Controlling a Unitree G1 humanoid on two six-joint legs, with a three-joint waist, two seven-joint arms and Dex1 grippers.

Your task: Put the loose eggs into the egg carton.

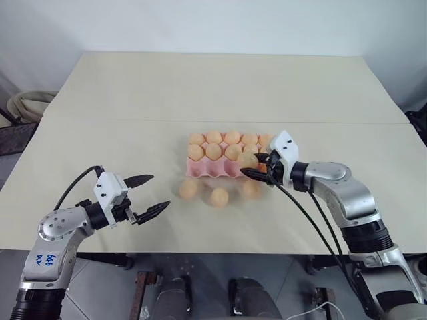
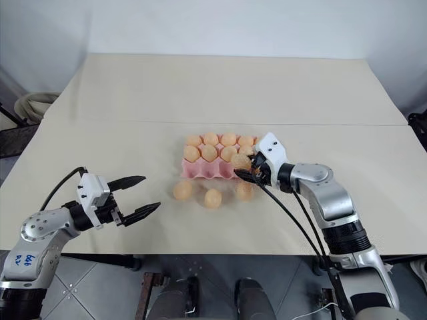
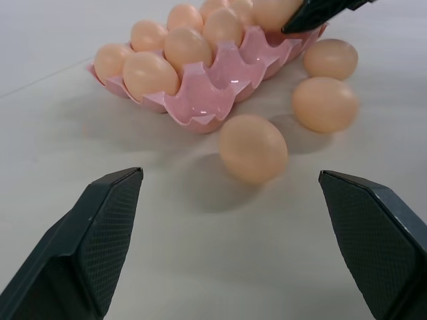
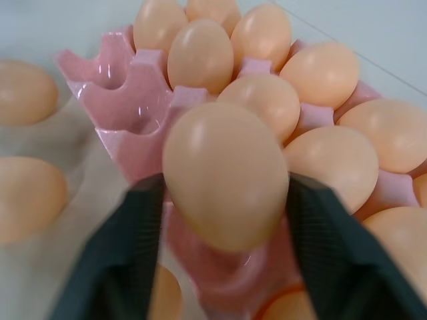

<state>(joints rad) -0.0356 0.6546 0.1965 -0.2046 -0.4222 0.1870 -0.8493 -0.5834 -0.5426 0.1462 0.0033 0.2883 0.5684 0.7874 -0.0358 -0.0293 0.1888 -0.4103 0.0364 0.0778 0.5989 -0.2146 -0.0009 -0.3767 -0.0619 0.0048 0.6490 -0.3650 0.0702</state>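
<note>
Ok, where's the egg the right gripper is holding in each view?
Left eye view: held egg right of centre, over the egg carton's near row.
Right eye view: near centre, same spot.
Left wrist view: over the carton's far end, against a black fingertip.
Right wrist view: between the right gripper's fingers.
Shared landmark: the pink carton.

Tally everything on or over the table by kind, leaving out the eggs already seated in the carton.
Loose eggs on the table: 3
Held egg in right pincer: 1
Egg carton: 1
Pincers, counting the open left pincer: 2
Total: 7
</note>
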